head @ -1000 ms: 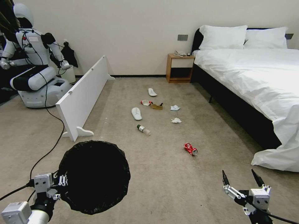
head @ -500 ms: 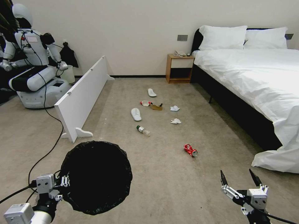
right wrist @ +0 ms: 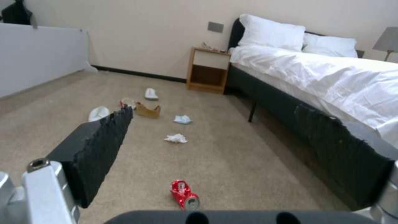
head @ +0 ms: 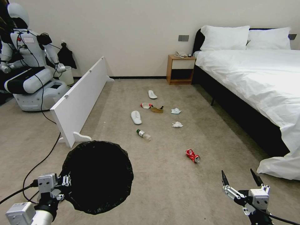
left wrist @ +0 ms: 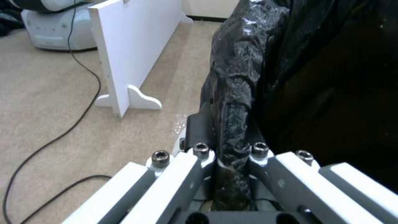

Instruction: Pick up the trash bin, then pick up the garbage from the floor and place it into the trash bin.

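no brand or writing can be read on any of the litter; the bottle's pale label and the can's markings are too small to make out.

the bed (head: 250, 78) fills the right side of the room, its dark frame edging the open carpet, with a small wooden nightstand (head: 179, 69) against the wall beside it. a long white board (head: 79, 100) stands on feet along the left, with another robot (head: 28, 72) parked behind it and a black cable (head: 47, 153) trailing over the floor. between board and bed the carpet lies open, broken only by the scattered litter.

the trash bin (head: 98, 176), its black bag folded over the rim, sits low on the left, held at its near rim by the left gripper (head: 64, 182); in the left wrist view the left gripper (left wrist: 230, 149) is pressed together on a fold of the bag-covered rim. the right gripper (head: 239, 178) hovers low on the right with its fingers spread wide and nothing between them.

ahead lie two white slippers, the nearer slipper (head: 136, 117) and the farther slipper (head: 152, 94). near them are a red-white carton (head: 145, 105) just beside a brown paper scrap (head: 157, 109), a pale tissue (head: 176, 110) and a white tissue (head: 177, 124). closer lie the green-capped bottle (head: 143, 134) and, nearest the right gripper, the crushed red can (head: 192, 155).

against half a second earlier the whole head view has shifted slightly, so the camera moved; the litter keeps its layout.
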You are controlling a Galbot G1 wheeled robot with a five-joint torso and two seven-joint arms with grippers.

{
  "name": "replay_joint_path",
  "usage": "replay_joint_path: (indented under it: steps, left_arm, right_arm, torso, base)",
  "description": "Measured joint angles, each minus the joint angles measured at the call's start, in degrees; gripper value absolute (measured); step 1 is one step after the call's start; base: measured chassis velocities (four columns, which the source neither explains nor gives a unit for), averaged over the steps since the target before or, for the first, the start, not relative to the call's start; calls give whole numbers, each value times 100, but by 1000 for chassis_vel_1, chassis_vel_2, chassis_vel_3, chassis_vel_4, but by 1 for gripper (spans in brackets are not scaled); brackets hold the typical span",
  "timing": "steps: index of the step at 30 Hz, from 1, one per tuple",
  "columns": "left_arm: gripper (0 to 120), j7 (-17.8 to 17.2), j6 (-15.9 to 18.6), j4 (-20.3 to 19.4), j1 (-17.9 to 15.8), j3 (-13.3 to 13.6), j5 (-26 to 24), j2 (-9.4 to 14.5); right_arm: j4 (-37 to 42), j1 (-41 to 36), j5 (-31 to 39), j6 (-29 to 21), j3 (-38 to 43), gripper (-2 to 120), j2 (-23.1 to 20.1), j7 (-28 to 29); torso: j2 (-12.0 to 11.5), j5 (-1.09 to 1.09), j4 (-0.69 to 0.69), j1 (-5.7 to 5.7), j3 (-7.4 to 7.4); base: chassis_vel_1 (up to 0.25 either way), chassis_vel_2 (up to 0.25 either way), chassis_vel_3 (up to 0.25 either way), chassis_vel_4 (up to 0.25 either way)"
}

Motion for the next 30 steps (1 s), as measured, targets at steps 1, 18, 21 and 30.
replay_joint_path:
  steps: [1,18,21,30]
  left_arm:
    - [2,0,0,0,0,0,0,0]
    - [2,-10,5,20,-34,12,-16,-12]
    - [2,-13,6,21,-39,13,-21,-15]
    - [2,-19,7,33,-62,13,-25,-22]
  right_arm:
    - [0,0,0,0,0,100,0,0]
    - [31,-15,3,12,30,100,1,-49]
    - [43,-19,4,14,30,100,7,-56]
    - [58,-30,7,13,33,100,10,-92]
  torso:
    - [0,0,0,0,0]
    - [0,0,0,0,0]
    - [0,0,-1,0,0]
    - [0,0,0,0,0]
  base:
    - [-70,68,71,-74]
    - [-75,73,72,-73]
    - [-63,70,65,-65]
    - [-73,77,76,-70]
